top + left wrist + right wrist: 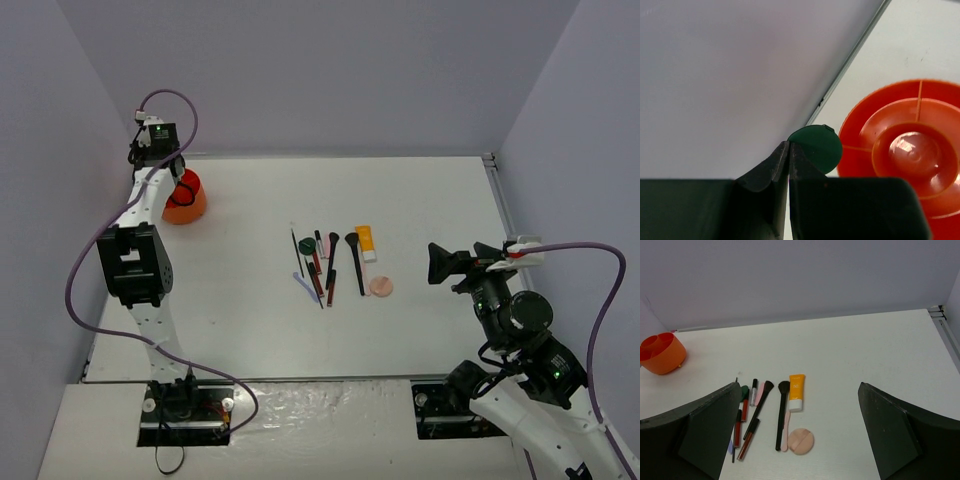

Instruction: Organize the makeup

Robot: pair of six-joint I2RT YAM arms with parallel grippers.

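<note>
My left gripper (pixel 172 178) is shut over the orange holder (pixel 185 197) at the far left. In the left wrist view its fingertips (pixel 782 150) pinch the edge of a dark green round compact (pixel 817 147) beside the holder's rim (pixel 860 130). The rest of the makeup lies mid-table: another dark green compact (pixel 306 245), red and black pencils (pixel 318 275), black brushes (pixel 355 262), a lilac stick (pixel 305 288), an orange-white tube (pixel 365 240) and a pink round compact (pixel 381 286). My right gripper (pixel 462 262) is open and empty, right of the pink compact (pixel 801 441) and tube (pixel 796 391).
The orange holder (pixel 660 352) has round compartments and stands near the back left corner by the wall. A metal rail (pixel 497 195) runs along the table's right edge. The makeup row (pixel 760 410) sits in a tight cluster.
</note>
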